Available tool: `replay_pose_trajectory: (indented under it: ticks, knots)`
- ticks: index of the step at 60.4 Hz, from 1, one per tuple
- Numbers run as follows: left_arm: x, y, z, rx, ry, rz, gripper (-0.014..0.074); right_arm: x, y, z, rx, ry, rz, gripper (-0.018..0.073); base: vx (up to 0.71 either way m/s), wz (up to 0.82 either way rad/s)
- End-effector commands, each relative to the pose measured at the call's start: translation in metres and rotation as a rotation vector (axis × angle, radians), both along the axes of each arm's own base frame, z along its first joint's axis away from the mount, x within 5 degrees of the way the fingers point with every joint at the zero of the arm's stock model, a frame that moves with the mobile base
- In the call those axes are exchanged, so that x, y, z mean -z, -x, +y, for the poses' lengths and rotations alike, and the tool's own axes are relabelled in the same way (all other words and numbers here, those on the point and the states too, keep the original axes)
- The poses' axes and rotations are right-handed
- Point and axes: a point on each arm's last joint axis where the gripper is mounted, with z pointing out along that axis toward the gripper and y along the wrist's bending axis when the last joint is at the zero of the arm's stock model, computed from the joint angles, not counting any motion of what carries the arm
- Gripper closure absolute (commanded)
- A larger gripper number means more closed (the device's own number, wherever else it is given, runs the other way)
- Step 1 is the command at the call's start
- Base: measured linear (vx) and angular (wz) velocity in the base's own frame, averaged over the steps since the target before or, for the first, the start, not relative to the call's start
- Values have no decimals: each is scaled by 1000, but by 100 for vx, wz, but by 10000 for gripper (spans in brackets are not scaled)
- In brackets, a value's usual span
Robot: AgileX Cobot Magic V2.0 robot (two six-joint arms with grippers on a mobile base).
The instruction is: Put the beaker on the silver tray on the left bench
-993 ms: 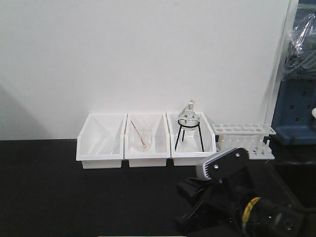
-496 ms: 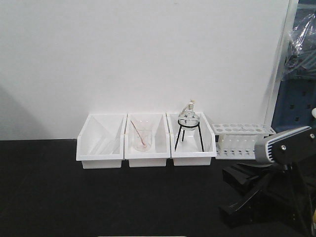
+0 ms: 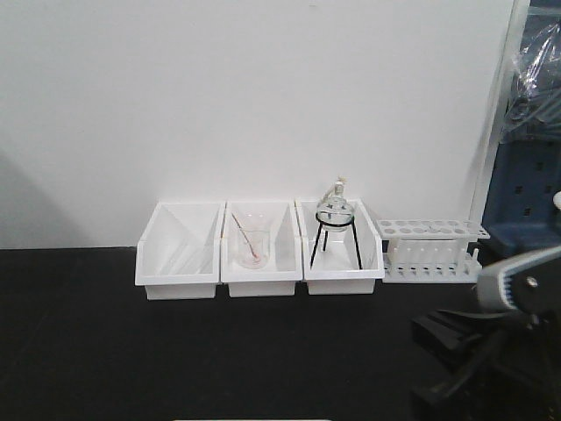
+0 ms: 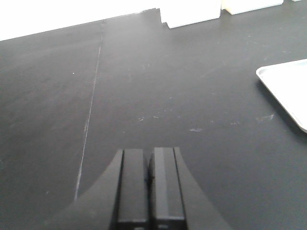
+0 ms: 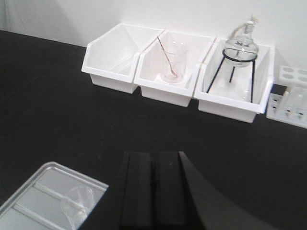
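The beaker (image 5: 76, 203) lies on the silver tray (image 5: 29, 211) on my black bench (image 3: 105, 351) below a white wall, three white bins (image 3: 259, 250) and one tube rack (image 3: 429, 250) along the back, open top between, both left gripper (image 4: 148, 179) and right gripper (image 5: 154, 184) closed on nothing.

The worktop (image 3: 105, 351) is matte black with faint pale scuffs. Three bins (image 3: 259, 250) are plain white, as is the tube rack (image 3: 431, 250). A rod (image 5: 165, 53) is pink. The silver tray (image 5: 33, 203) is pale grey metal; the beaker (image 5: 78, 203) is clear. Both hands (image 4: 146, 184) (image 5: 153, 187) are black.
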Motion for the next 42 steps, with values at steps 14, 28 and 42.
replay_pose_trajectory:
  ticks: [14, 28, 42]
  knots:
    - [-1, -2, -1, 15, 5, -69, 595, 44, 71, -66, 214, -93, -210, 571, 0, 0]
    - [-1, -2, -1, 15, 5, -69, 595, 100, 123, -91, 414, -91, -345, 571, 0, 0]
    - [-1, -2, -1, 15, 5, -69, 595, 128, 133, -92, 426, -55, -365, 571, 0, 0]
